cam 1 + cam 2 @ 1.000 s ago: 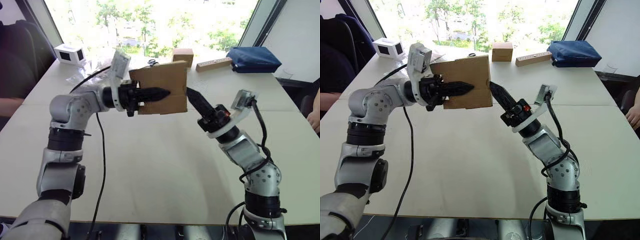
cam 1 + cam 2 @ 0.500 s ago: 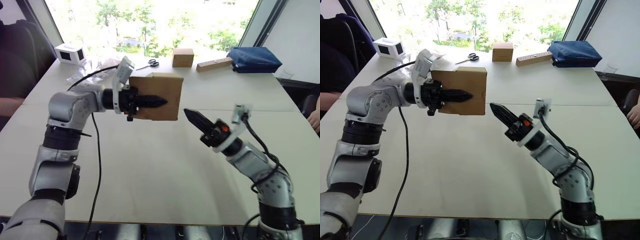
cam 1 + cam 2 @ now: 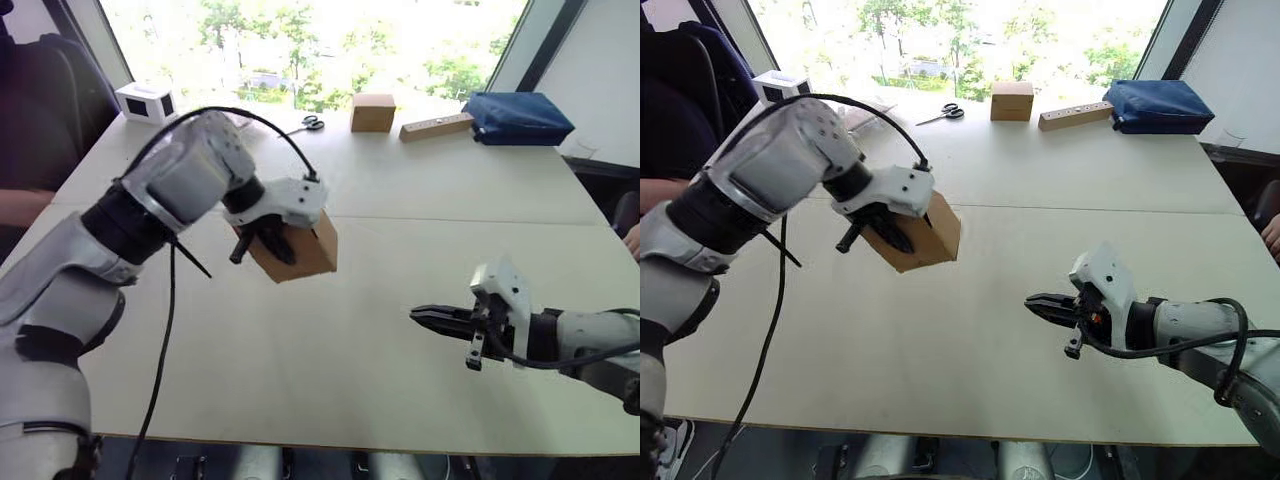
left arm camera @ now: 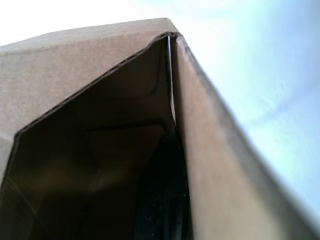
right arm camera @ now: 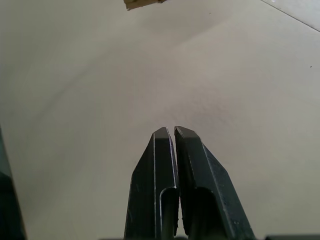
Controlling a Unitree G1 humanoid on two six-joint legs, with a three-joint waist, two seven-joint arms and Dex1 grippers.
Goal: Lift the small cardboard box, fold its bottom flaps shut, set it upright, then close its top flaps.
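Observation:
My left gripper (image 3: pixel 262 244) is shut on a wall of the small cardboard box (image 3: pixel 305 252), a plain brown box held tilted just above the table left of centre. In the left wrist view I look into the box's open end (image 4: pixel 90 150), with one black finger (image 4: pixel 160 205) inside against the wall. Its flaps cannot be told apart from here. My right gripper (image 3: pixel 418 315) hovers low over the table at the right, shut and empty, pointing toward the box from about a forearm's length away. A corner of the box (image 5: pixel 145 4) shows beyond its fingertips.
At the far edge lie scissors (image 3: pixel 312 123), a squarer brown box (image 3: pixel 372 112), a wooden strip (image 3: pixel 436 127) and a blue bag (image 3: pixel 520 117). A white box (image 3: pixel 146 102) stands far left. A person's arm (image 3: pixel 20 205) rests at the left edge.
My left arm has swung the box down from chest height and tilted it over the table. My right gripper has drawn back from the box, low and to the right.

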